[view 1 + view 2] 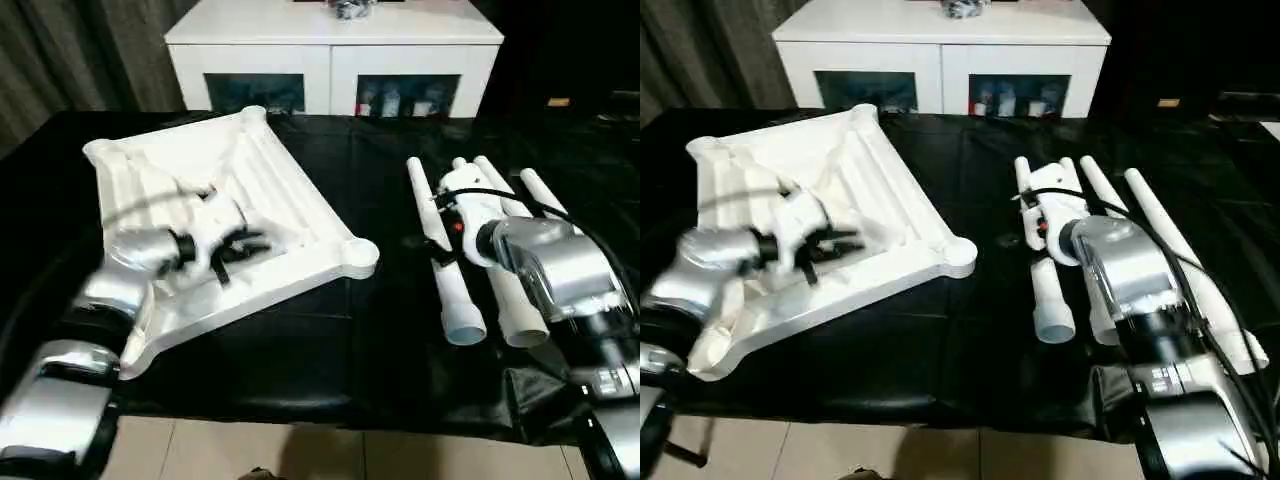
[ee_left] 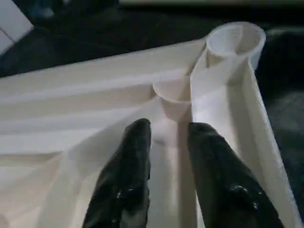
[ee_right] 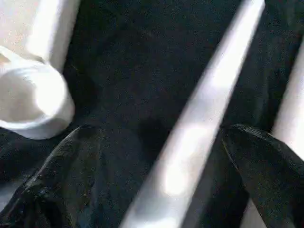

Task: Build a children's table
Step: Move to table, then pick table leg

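The right gripper [image 3: 161, 156] was spread wide astride one leg [image 3: 199, 128] on black cloth [image 3: 142, 61].

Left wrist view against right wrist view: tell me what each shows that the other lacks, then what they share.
The left wrist view alone has the tabletop's ribbed underside, with the left gripper slightly open just above a rib. The right wrist view alone has a white leg lying on the black cover between the right gripper's wide-open fingers. Both look along two black fingers at white table parts.
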Available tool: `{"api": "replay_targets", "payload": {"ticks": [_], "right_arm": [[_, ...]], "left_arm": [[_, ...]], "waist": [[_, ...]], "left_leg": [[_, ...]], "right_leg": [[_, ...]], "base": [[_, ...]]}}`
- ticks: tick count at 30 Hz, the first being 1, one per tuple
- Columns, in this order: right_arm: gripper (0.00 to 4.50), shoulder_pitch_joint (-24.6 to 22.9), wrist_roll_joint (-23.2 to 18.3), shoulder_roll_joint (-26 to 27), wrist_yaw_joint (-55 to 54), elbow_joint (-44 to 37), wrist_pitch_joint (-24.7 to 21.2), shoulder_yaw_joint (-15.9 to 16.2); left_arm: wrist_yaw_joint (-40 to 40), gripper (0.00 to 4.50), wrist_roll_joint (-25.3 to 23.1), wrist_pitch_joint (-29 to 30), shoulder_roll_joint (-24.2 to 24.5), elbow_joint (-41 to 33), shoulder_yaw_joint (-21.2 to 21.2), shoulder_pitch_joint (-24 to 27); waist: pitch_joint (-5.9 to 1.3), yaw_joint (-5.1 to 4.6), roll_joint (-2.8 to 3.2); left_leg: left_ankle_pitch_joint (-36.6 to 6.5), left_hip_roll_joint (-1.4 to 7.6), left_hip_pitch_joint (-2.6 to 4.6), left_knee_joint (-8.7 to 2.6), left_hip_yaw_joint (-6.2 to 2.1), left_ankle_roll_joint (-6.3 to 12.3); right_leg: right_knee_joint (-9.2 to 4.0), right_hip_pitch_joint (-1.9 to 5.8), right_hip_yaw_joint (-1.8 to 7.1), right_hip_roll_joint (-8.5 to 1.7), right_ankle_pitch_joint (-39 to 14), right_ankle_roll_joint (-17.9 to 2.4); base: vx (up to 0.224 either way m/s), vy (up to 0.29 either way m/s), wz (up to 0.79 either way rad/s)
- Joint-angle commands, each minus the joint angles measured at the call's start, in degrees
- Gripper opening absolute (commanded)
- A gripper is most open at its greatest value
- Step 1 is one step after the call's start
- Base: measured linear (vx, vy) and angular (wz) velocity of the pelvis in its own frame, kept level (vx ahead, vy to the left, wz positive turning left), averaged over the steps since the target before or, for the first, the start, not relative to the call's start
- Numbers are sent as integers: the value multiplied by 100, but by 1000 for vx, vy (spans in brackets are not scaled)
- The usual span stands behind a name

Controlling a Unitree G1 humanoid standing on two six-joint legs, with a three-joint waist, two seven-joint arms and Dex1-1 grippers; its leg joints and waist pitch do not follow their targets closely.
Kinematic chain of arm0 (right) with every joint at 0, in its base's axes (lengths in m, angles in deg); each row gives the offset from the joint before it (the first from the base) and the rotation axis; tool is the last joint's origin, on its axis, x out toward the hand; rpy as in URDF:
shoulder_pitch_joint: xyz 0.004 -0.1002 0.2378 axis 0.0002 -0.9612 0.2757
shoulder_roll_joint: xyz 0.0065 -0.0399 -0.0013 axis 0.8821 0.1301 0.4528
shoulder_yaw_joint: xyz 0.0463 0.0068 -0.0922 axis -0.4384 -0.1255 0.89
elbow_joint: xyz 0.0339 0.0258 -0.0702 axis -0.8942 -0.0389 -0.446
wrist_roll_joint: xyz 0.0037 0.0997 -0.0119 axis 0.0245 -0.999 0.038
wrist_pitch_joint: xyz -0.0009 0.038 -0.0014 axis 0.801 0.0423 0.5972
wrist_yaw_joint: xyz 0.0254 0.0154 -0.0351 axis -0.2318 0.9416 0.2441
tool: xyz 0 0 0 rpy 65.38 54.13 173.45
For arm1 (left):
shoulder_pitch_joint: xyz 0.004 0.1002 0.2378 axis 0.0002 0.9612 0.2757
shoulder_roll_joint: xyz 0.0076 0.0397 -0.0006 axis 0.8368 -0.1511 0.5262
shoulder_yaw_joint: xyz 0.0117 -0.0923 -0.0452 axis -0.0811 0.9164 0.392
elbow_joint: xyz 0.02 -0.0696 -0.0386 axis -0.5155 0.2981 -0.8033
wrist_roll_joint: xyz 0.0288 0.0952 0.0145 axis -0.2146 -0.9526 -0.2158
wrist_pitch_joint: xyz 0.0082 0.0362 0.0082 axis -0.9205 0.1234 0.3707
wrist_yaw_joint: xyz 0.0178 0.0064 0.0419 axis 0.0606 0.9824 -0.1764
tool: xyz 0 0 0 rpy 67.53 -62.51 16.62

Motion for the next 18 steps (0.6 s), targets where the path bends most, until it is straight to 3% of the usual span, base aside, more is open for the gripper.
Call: {"api": "replay_targets", "payload": {"ticks": [1, 4, 6, 8, 9, 13, 18], "right_arm": [[450, 147, 192, -19, -132, 464, -442, 90], [450, 145, 144, 14, -154, 716, -556, 60], [450, 133, 17, 110, -135, 1001, -705, -80], [450, 145, -115, 204, -108, 1185, -813, -272], [420, 145, -193, 248, -93, 1249, -862, -376], [394, 181, -233, 278, -71, 1428, -910, -443], [347, 231, -273, 296, -94, 1633, -920, -513]], "left_arm": [[356, 174, 468, 777, 40, -1261, -27, 294], [480, 181, 804, 1335, 59, -2249, -125, 638], [540, 181, 1162, 1846, 77, -3158, -261, 959], [520, 181, 1354, 2115, 77, -3615, -319, 1105], [498, 182, 1421, 2207, 70, -3783, -339, 1153], [415, 182, 1450, 2573, 48, -4216, -312, 1271], [353, 182, 1492, 2970, 104, -4645, -316, 1396]], "waist": [[-390, 2, -49], [-397, 33, -41], [-380, 37, -51], [-368, 32, -63], [-361, 31, -59], [-343, 17, -72], [-358, 13, -54]], "left_leg": [[-666, 428, 189, -452, -138, -312], [-694, 424, 202, -435, -115, -356], [-758, 424, 177, -449, -120, -349], [-856, 408, 181, -451, -102, -365], [-890, 409, 172, -458, -109, -359], [-986, 396, 182, -474, -107, -405], [-932, 382, 189, -461, -103, -440]], "right_leg": [[-316, 197, 258, -527, 260, -1583], [-286, 190, 267, -522, 238, -1561], [-311, 199, 268, -526, 70, -1531], [-323, 188, 273, -498, -128, -1497], [-333, 197, 273, -502, -209, -1480], [-373, 181, 275, -481, -606, -1343], [-372, 176, 275, -459, -531, -1306]], "base": [[0, 0, 0], [0, 0, 0], [0, 0, 0], [0, 0, 0], [0, 0, 0], [0, 0, 0], [0, 0, 0]]}}
